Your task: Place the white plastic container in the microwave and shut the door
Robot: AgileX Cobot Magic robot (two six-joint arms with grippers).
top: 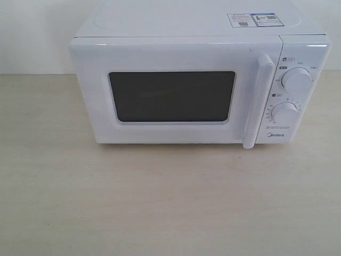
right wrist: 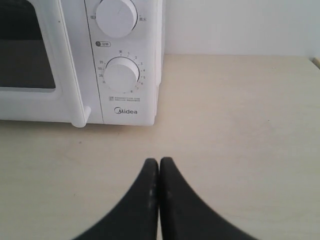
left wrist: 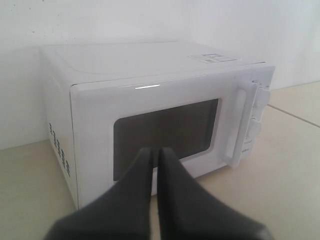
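White Midea microwave (top: 186,24) sat on the beige desk (top: 160,202), door (top: 171,97) shut, while left hand (left wrist: 154,151) and right hand (right wrist: 159,161) faced it, both pinched closed, empty.

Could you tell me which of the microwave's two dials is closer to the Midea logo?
The lower dial, ringed by numbers, just above the Midea logo; the upper dial sits higher.

White boxy Midea microwave (top: 181,24) stands upright, its wide dark-windowed door (top: 171,96) fully closed
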